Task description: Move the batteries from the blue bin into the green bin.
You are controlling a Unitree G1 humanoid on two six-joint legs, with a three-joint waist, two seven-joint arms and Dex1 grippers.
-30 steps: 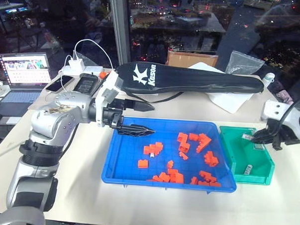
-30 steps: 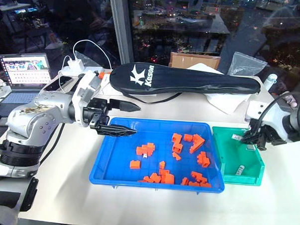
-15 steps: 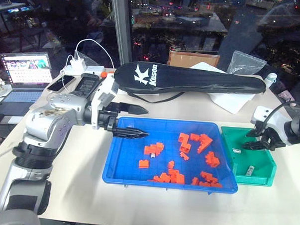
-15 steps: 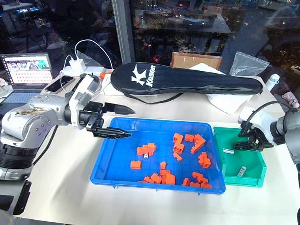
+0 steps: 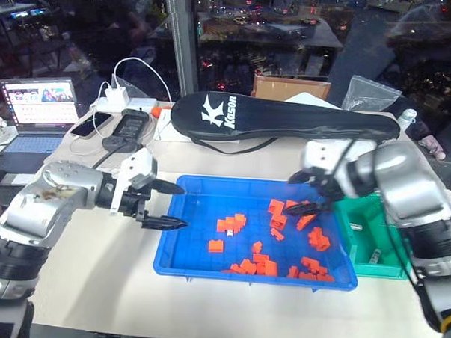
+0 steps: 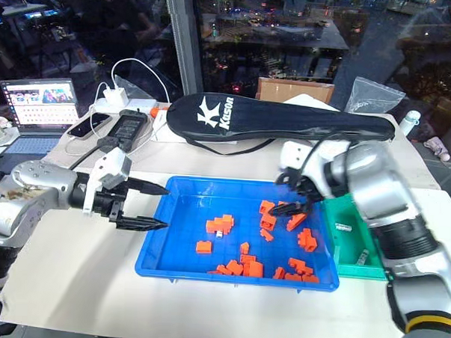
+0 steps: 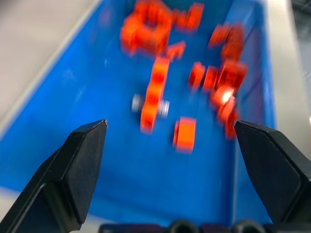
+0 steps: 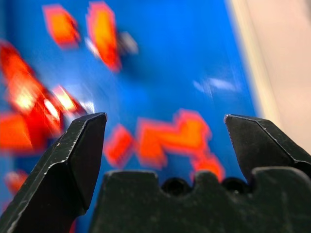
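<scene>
Right jaws: the right gripper [image 6: 293, 202] hangs over the far right part of the blue bin [image 6: 178, 251], black fingers spread wide with nothing between them, above the orange bricks [image 6: 298, 236].
Left jaws: the left gripper [image 6: 143, 206] sits at the bin's left rim, also spread and empty, pointing in toward the bricks.
Battery left to fetch: a silvery-grey battery [image 7: 163, 107] lies in the blue bin tucked against a brick [image 7: 150, 104] near the middle; its ends poke out either side.
Batteries delivered: two batteries [image 5: 375, 256] lie in the green bin [image 5: 397, 268], which stands just beside the blue bin's right edge.
Step in hand: likely a reach for the next battery.
Doing it well: come down with the jaws straddling the battery alone; the touching brick may get pinched too.
Support: both bins rest on the tabletop [image 5: 227, 311].
</scene>
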